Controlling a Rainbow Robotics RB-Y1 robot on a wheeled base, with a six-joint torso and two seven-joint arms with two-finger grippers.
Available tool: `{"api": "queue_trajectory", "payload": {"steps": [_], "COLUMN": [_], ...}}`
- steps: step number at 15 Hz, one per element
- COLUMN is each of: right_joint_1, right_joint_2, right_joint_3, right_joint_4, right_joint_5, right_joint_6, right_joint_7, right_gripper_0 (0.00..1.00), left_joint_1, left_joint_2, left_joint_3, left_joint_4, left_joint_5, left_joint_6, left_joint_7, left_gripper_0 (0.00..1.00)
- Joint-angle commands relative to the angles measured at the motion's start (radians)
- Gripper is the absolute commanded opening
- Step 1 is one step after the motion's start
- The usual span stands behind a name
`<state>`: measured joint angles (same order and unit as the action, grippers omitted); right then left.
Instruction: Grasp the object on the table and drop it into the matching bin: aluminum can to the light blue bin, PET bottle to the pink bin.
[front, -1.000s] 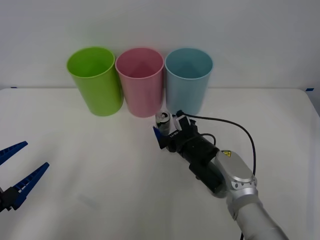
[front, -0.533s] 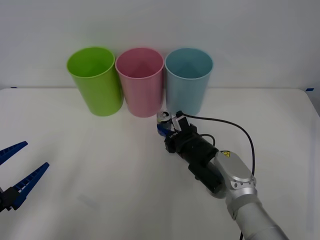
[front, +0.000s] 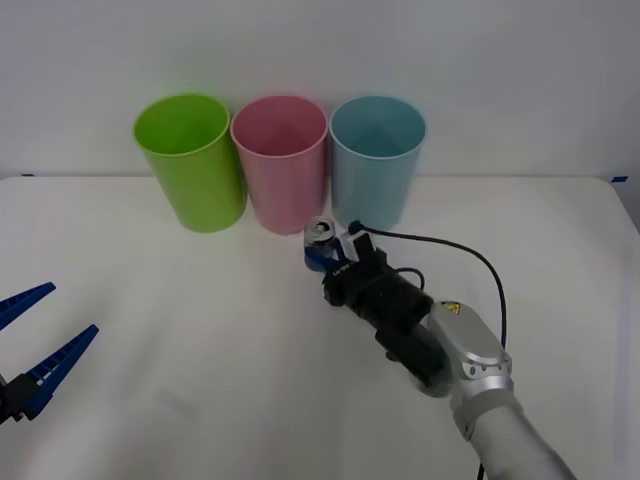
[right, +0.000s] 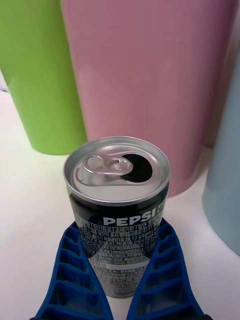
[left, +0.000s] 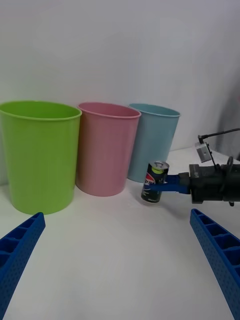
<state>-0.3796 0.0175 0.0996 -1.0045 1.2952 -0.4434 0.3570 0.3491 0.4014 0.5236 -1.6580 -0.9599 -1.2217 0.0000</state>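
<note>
Broadly, the white tabletop (front: 150, 300) carries three tall bins in a row at its far side — a lime green bin (front: 190, 160) on the robot's left, the pink bin (front: 280, 162) in the middle and the light blue bin (front: 377, 158) on the right. Just in front of the gap between the pink and light blue bins is the right gripper (front: 322, 250), reaching forward on its arm, its blue ribbed fingers (right: 75, 270) closed on the lower sides of the can (front: 320, 236). From the left wrist camera the can (left: 152, 181) looks slightly tilted, with its base just above the tabletop, near the foot of the light blue bin. Up close, the can (right: 117, 210) shows a silver top with its pull-tab opened and dark printed sides reading PEPSI. The left gripper (front: 35, 335) is held up at the left edge, well apart from the bins — its fingers spread wide, holding nothing.
</note>
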Motion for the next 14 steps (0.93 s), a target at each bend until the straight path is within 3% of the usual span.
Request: {"api": "queue_trajectory", "payload": {"steps": [1,8,14], "right_joint_1": [0.068,0.349,0.508], "right_joint_2": [-0.008,-0.261,-0.350], "right_joint_3": [0.009,0.127,0.094], "right_joint_4": [-0.098,-0.525,-0.826], "right_joint_5": [-0.036,-0.246,-0.260], "right_joint_6": [-0.035,-0.026,-0.015], "right_joint_7": [-0.004,-0.036,-0.204], "right_gripper_0": [0.00,0.00,0.00], "left_joint_1": [0.000,0.000,0.000], "left_joint_2": [0.000,0.000,0.000], "left_joint_3": [0.000,0.000,0.000], "left_joint_4": [0.000,0.000,0.000], "left_joint_5": [0.000,0.000,0.000], "left_joint_6": [0.000,0.000,0.000], "left_joint_7": [0.000,0.000,0.000], "left_gripper_0": [1.00,1.00,1.00]}}
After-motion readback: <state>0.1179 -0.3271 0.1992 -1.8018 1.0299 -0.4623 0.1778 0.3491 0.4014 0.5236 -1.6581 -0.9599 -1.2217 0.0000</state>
